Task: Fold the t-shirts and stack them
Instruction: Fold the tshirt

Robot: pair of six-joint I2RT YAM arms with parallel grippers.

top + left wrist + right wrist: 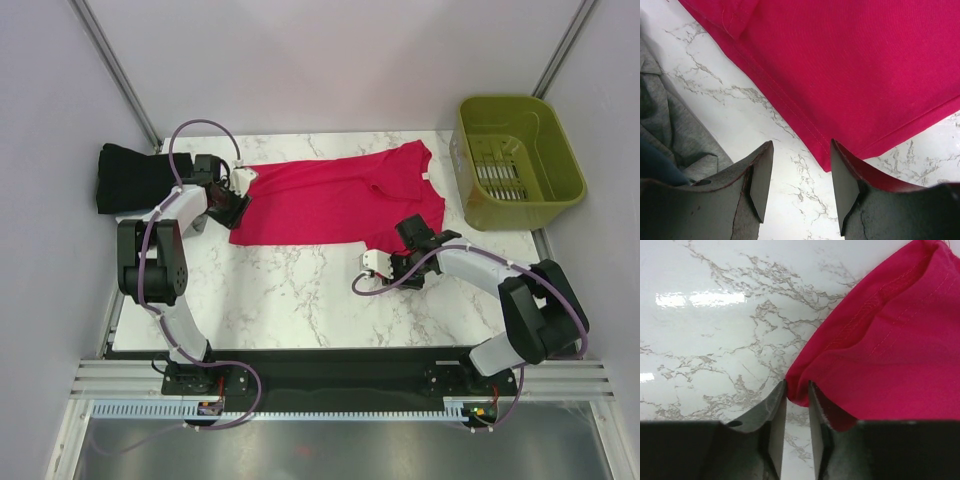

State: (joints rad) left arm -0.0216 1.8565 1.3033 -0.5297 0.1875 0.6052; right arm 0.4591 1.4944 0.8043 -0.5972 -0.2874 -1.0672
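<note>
The right gripper has its two fingers drawn almost together, pinching a fold at the edge of the pink shirt, so it looks clamped on the cloth. From the overhead view this is the shirt's near corner at the collar end. The left gripper is spread apart and holds nothing. The hem corner lies between its fingers, close against the right-hand one, with bare table under the other. Out from the hands, the shirt lies flat across the far half of the table. Its long axis runs left to right, with the hem toward the left arm and the collar toward the right arm. So each arm is nearest its own end, and the left probably needs only to close on the corner before a fold. Beyond the left gripper sits a folded black shirt, with grey cloth at its edge. A basket stands close beside the shirt at the far right.
</note>
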